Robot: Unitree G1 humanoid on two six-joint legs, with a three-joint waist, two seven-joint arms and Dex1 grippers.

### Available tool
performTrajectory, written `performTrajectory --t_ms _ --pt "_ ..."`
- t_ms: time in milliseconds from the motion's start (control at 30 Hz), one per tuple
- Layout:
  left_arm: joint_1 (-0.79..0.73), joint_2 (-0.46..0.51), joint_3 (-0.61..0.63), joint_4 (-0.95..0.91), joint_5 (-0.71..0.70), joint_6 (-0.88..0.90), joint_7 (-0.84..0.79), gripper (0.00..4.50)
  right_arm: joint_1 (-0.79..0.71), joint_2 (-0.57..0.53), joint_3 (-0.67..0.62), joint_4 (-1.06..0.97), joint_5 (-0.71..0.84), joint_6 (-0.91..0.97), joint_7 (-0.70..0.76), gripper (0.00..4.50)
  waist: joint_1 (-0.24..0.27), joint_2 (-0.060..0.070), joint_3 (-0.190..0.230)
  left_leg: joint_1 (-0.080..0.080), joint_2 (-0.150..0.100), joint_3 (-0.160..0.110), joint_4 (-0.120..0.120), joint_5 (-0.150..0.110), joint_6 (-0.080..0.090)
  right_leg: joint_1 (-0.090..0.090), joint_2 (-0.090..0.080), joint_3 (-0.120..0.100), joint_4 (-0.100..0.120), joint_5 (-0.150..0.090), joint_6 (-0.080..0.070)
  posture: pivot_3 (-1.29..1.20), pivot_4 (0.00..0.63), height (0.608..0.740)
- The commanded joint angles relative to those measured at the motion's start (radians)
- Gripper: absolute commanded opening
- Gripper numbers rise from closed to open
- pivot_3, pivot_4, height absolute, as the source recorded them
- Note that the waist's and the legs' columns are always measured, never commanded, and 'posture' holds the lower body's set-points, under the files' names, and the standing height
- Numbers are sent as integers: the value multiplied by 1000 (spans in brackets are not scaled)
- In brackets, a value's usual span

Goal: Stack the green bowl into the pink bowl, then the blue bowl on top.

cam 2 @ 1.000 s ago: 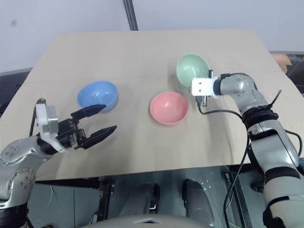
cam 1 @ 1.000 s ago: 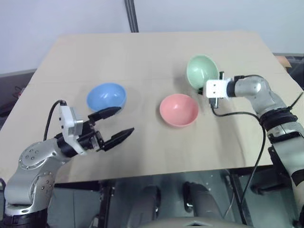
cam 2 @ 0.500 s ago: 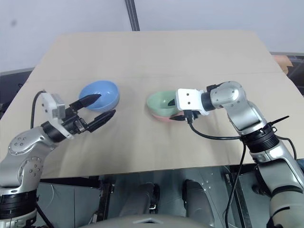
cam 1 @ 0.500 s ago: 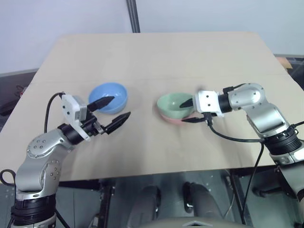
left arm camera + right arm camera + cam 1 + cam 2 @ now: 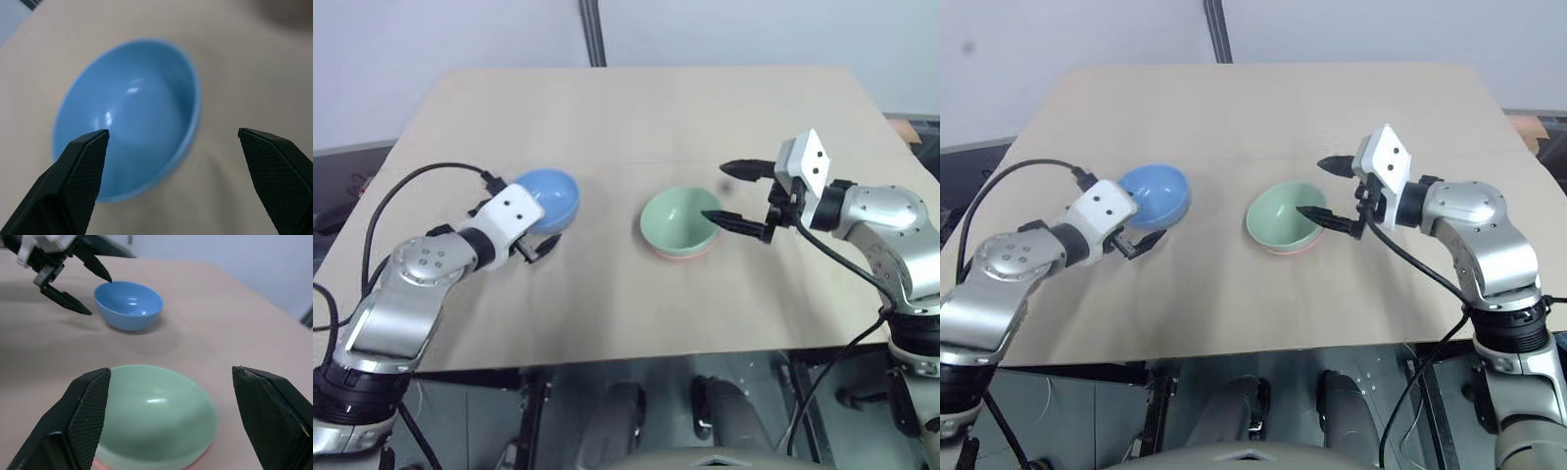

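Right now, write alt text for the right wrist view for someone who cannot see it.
The green bowl sits nested in the pink bowl on a tan table, between the right end effector's open black fingers. Beyond it stands the blue bowl, with the open left end effector beside it.

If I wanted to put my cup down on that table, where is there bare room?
The far half of the table, beyond both bowls, is bare, and so is the near strip along the front edge. It is crowded around the blue bowl, where the open left gripper reaches, and beside the green bowl nested in the pink bowl, by the open right gripper.
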Motion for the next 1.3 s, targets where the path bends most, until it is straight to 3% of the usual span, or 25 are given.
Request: performTrajectory --t_ms 33,67,167,267,333,567,767,967,1167,1300 --pt "-74 21 -83 47 78 15 -31 3947 15 9 -34 -84 32 26 -69 4182 -2 0 0 0 0 0 0 0 0 0 1 0 0 0 0 0 150 740" --pt "-88 20 -97 61 88 10 -41 3654 21 11 -32 -93 34 29 -78 4182 -2 0 0 0 1 0 0 0 0 0 2 0 0 0 0 0 150 740" --pt "-121 18 -130 112 114 -24 -78 2105 49 6 -36 -119 40 33 -106 4182 -3 0 0 -1 1 -1 0 0 0 -1 3 -1 0 0 0 0 150 740" --pt "-157 3 -138 145 121 -34 -99 1163 68 1 -45 -132 43 36 -126 4182 -4 -1 0 -1 1 0 0 0 0 -1 2 0 0 0 0 0 150 740" --pt "-179 -16 -132 145 110 -27 -111 106 79 -4 -53 -136 48 35 -137 4182 -4 -1 0 -1 1 0 0 0 0 -1 2 0 0 0 0 0 150 740" --pt "-300 -84 -85 63 -25 -57 -228 106 121 -25 -81 -140 42 22 -185 4182 3 -1 0 -2 1 0 1 0 0 -1 2 -1 0 0 0 0 150 740" --pt "-451 -165 -146 75 -108 -208 -378 106 170 -43 -129 -162 39 31 -239 4182 9 -1 0 -2 0 0 2 1 -1 0 2 -1 0 0 0 0 150 740" --pt "-505 -259 -226 176 -161 -345 -567 106 235 -50 -177 -197 13 53 -330 4182 7 -1 0 -1 1 1 2 1 -1 0 4 1 1 0 0 0 150 740" --pt "-524 -336 -231 243 -176 -405 -612 1908 292 -54 -184 -215 -2 61 -375 4182 7 -1 0 -1 1 1 3 0 1 0 4 1 1 0 1 0 150 740" --pt "-510 -327 -164 223 -206 -314 -546 3840 343 -60 -180 -233 3 37 -358 4182 6 -1 0 -1 1 1 3 0 1 1 4 1 1 0 1 0 150 740"
